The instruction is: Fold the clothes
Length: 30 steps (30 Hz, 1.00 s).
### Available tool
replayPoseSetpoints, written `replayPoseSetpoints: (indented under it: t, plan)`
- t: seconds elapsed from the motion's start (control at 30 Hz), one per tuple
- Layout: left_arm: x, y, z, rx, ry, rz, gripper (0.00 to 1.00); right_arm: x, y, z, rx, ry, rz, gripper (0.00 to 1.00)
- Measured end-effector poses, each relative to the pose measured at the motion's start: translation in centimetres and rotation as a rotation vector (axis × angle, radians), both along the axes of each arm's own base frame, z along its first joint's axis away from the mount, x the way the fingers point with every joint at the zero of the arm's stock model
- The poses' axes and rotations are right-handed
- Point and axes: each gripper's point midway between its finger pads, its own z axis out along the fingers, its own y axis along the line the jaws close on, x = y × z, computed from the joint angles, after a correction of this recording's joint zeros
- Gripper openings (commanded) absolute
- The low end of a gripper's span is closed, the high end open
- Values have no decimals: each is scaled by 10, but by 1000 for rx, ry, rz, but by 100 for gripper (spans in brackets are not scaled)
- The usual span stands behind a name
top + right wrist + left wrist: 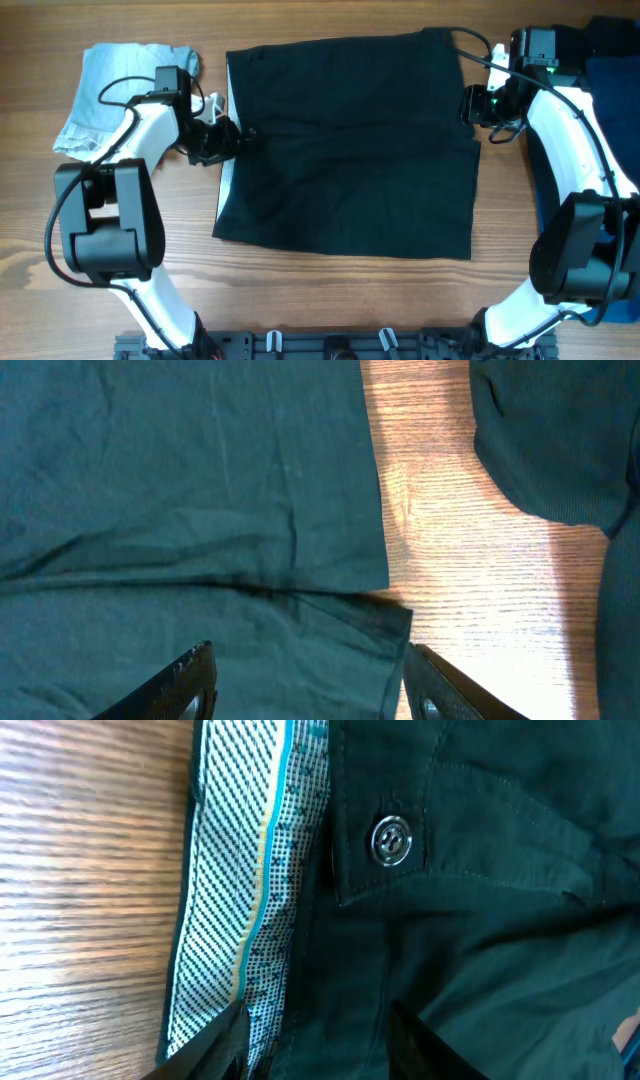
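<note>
No legible text, label, brand or number appears anywhere.

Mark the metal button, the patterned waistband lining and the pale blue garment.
metal button [391, 840], left wrist view, its centre.
patterned waistband lining [225, 890], left wrist view, dotted strip midway down.
pale blue garment [80, 115], overhead view, middle of the cloth.

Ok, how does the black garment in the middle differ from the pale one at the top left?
The black garment is spread flat; the pale garment is bunched up. The black garment covers far more area than the pale garment. The left claw and right claw sit at the black garment's side edges; neither is at the pale garment. Both lie on the wooden table.
</note>
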Motion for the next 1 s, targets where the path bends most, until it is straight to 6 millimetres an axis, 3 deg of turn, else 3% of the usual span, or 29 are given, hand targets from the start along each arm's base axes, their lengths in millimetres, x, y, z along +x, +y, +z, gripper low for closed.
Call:
replayPoseSetpoints:
  t: [0.23,0.53,0.77,1.0]
  plan:
    - [-2,-4,-6,-23,15,-7,41,0,-3,0,-20,2,0,60]
    - [-3,-10,-3,-65,5,-29,4,0,-4,0,-24,2,-1,60]
    - [-10,-8,-4,-52,43,-21,4,0,-4,0,-28,2,1,55]
    - [-14,22,6,129,62,85,4,0,-5,0,-29,2,1,55]
